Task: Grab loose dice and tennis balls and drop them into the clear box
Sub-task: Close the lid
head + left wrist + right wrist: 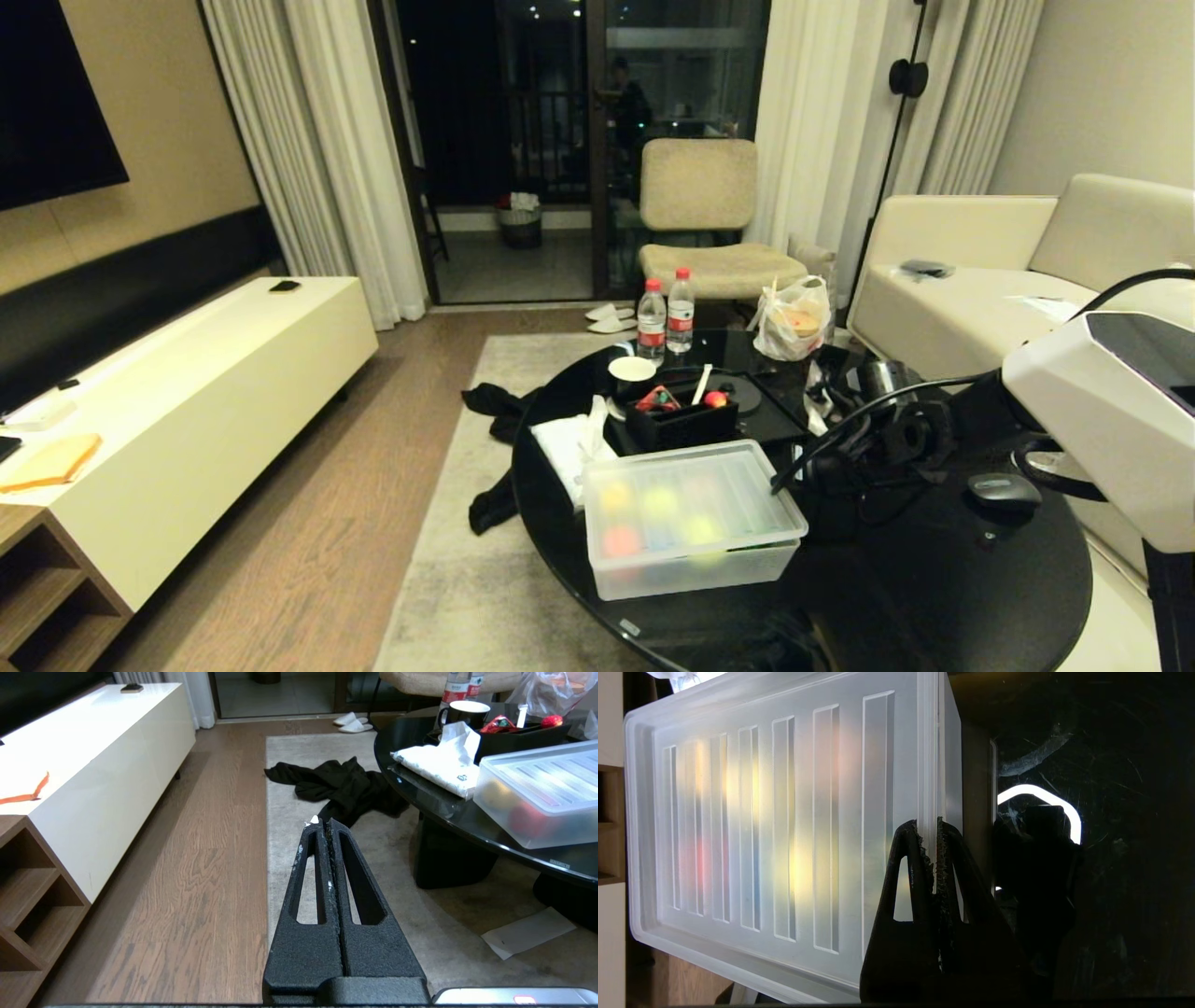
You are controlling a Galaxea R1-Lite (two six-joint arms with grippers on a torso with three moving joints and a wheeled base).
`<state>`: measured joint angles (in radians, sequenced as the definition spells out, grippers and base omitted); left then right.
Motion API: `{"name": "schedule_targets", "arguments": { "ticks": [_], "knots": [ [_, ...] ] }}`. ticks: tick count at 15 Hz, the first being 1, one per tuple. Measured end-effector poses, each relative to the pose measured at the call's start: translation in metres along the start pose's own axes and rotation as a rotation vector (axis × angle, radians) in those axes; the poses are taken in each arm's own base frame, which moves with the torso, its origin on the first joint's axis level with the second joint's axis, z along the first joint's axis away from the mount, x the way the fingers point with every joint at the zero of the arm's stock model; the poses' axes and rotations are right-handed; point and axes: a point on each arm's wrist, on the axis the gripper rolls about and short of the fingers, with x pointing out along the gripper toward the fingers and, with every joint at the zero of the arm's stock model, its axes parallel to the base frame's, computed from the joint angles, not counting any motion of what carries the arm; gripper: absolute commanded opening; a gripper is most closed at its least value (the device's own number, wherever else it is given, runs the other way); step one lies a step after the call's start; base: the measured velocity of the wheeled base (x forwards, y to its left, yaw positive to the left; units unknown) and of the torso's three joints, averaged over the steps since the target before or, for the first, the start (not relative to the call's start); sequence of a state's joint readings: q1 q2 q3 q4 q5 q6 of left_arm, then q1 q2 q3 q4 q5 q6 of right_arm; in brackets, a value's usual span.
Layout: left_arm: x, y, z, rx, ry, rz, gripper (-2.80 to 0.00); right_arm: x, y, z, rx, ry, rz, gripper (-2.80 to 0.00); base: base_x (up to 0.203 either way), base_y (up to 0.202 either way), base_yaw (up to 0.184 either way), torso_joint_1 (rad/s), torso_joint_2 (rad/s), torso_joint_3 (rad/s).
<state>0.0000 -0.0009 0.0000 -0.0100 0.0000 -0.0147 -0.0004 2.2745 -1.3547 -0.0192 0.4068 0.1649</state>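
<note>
Round black glass desk (934,597) fills the near right of the head view. On its near-left part sits the clear box (691,532), frosted w/ ribbed lid (784,826) on top. Blurred yellow, red and blue shapes show through the plastic; can't tell dice from tennis balls among them.

Right end effector (927,828) is over the box's right edge, fingers pressed nearly together, pinching the lid's rim between the tips. In the head view the right arm (1074,411) reaches in from the right side, its tip hidden by dark cabling and hardware.

Left end effector (322,823) hangs off the desk to the left, above the grey rug (289,784), fingers fully closed, nothing in them. Just beyond it a black garment (336,784) lies crumpled on the rug beside the desk.

Behind the box, mid-desk: a white tissue pack (569,443) to the left, and a small black tray (677,415) w/ red items in it. Further back, a white-rimmed cup (633,370), then two water bottles (665,317) w/ red caps, and a plastic bag (794,317) w/ food to their right.

Far: a beige chair (700,215) before a dark glass door. Left side, a long white cabinet (187,401). Right side, a cream sofa (980,271).
</note>
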Motion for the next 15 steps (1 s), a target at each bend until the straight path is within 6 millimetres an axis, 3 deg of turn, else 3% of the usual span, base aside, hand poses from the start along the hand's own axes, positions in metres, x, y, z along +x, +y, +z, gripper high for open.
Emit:
{"name": "schedule_targets", "arguments": {
  "ticks": [3, 4, 5, 11, 15],
  "knots": [
    [0.000, 0.000, 0.000, 0.000, 0.000, 0.000, -2.80, 0.002, -0.001, -0.002, 0.004, 0.013, -0.002, -2.80, 0.000, 0.000, 0.000, 0.000, 0.00, 0.000],
    [0.000, 0.000, 0.000, 0.001, 0.000, 0.000, -2.80, 0.002, -0.001, -0.003, 0.005, 0.018, -0.003, -2.19, 0.000, 0.000, 0.000, 0.000, 0.00, 0.000],
    [0.000, 0.000, 0.000, 0.000, -0.001, 0.000, -2.80, 0.003, -0.001, -0.003, 0.005, 0.017, -0.003, 0.00, 0.000, 0.000, 0.000, 0.000, 0.00, 0.000],
    [0.000, 0.000, 0.000, 0.000, 0.000, 0.000, -2.80, 0.000, -0.002, -0.001, 0.008, 0.010, -0.003, 0.00, 0.000, 0.000, 0.000, 0.000, 0.00, 0.000],
    [0.000, 0.000, 0.000, 0.000, 0.000, 0.000, -2.80, -0.013, -0.003, 0.004, 0.016, -0.019, -0.001, 0.00, 0.000, 0.000, 0.000, 0.000, 0.00, 0.000]
  ]
}}
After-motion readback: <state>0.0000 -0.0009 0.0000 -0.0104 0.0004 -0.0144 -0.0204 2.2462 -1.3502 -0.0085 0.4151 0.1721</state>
